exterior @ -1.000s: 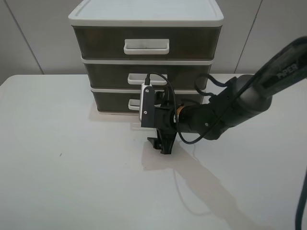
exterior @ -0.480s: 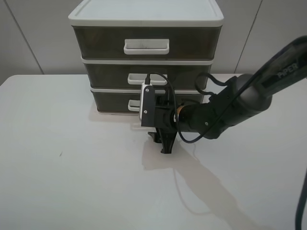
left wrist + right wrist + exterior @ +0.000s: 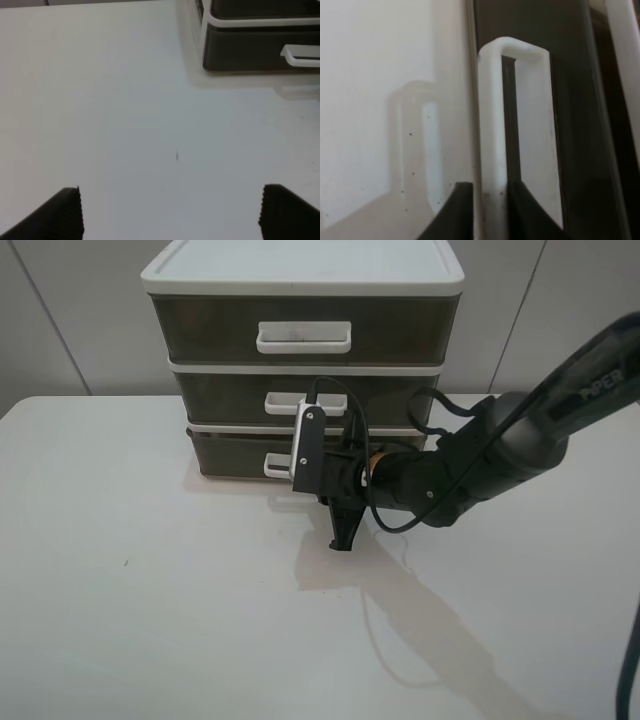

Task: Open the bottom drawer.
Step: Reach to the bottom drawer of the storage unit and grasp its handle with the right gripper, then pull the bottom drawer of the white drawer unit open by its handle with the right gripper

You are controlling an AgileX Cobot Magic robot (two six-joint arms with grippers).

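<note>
I count one white-framed chest (image 3: 300,268) standing on one table (image 3: 120,620). It has three drawers: one top drawer (image 3: 200,332), one middle drawer (image 3: 220,397) and one bottom drawer (image 3: 225,452). There are three white loop handles, one to each drawer: top handle (image 3: 303,336), middle handle (image 3: 283,400), bottom handle (image 3: 492,125). I have two grippers, my left gripper (image 3: 175,212) and my right gripper (image 3: 489,197). Each shows two dark fingers, four in all. Only one of my arms (image 3: 480,455) shows from the high camera, carrying one white camera housing (image 3: 307,445). One black cable (image 3: 330,390) loops over that wrist, though the tangle there might be two.
</note>
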